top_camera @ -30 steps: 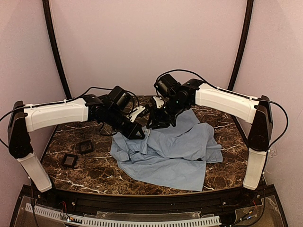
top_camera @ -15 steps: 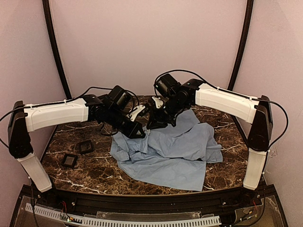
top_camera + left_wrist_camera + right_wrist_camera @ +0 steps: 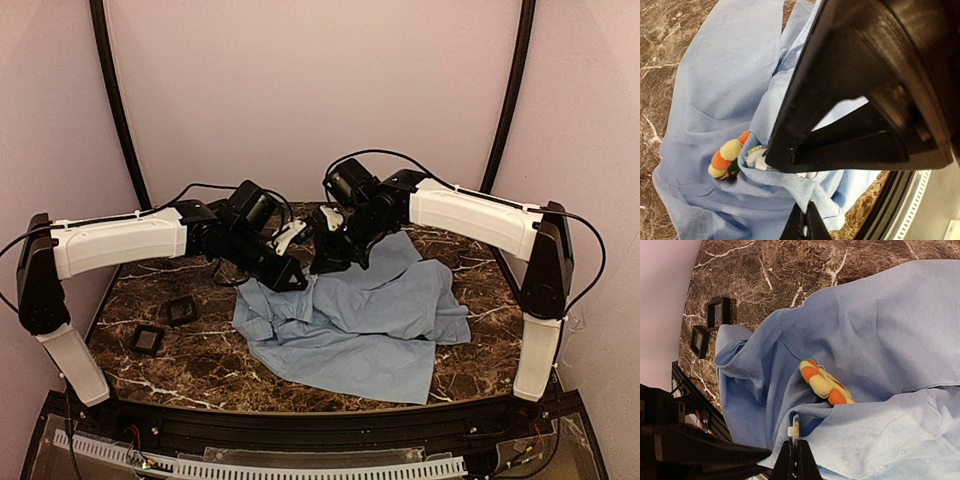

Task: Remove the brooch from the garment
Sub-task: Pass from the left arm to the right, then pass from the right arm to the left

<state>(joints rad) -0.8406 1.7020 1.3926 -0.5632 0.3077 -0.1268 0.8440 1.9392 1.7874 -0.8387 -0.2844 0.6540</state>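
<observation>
Dark marbled table (image 3: 200,365) with cloth and pads.
Crumpled garment (image 3: 370,335) under left gripper (image 3: 287,277) and right gripper (image 3: 324,263); two black square pads (image 3: 181,310) well left of them.

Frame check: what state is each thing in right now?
brooch: on the shirt, half tucked in a fold.
shirt: crumpled on the table, one fold pinched up.
left pincer: shut on shirt fabric beside the brooch.
right pincer: shut on one end of the brooch.
black pads: flat on the table, apart from the shirt.

No text, label, brand, number or sign is legible in any view, on the arms, the cloth or the desk.
</observation>
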